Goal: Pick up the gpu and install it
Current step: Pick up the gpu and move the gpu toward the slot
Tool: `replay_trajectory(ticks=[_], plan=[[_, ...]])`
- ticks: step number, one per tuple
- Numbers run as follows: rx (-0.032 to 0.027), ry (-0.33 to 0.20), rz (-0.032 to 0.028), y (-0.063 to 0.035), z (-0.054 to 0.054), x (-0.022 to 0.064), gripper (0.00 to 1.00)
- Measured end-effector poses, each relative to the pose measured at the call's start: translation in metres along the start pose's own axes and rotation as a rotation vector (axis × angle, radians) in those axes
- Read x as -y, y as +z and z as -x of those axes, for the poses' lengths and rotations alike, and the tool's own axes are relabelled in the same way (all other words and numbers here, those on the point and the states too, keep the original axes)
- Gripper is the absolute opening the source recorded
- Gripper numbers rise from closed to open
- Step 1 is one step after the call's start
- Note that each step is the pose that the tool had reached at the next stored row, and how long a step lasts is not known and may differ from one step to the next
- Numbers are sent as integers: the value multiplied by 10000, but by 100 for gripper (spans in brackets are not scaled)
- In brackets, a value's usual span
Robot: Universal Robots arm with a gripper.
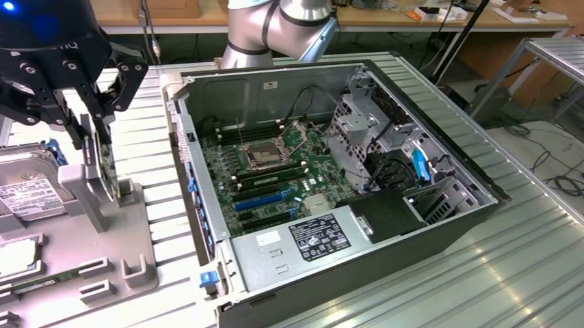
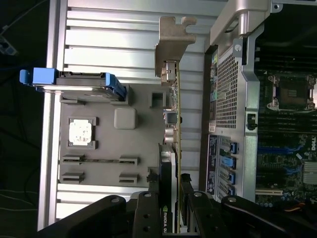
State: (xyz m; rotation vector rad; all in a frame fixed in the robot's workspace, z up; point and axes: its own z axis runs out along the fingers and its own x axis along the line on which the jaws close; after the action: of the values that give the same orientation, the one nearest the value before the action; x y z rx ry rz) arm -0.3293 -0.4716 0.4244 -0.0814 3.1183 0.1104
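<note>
While clamped edge-on in half-shut jaws just beside the case point(image 2: 228, 79), treat gpu point(image 2: 176, 114) as probably light, stiff yet fragile: best held by bare board edges, not the thin bracket point(image 2: 171, 37).

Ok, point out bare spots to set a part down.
Bare ribbed table on the exterior view's right of the computer case, plus the narrow strip between case and grey tray. Crowded: the tray, with the hard drive and the claw gripping the gpu.

gpu point(image 2: 174, 114) end hidden between fingers point(image 2: 185, 198), hard drive point(image 1: 27, 195) cut off at exterior view's left
</note>
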Motion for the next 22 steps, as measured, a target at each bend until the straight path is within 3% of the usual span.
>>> replay_trajectory(ticks=[22], plan=[[0,0,-4,6,238,-1,27]])
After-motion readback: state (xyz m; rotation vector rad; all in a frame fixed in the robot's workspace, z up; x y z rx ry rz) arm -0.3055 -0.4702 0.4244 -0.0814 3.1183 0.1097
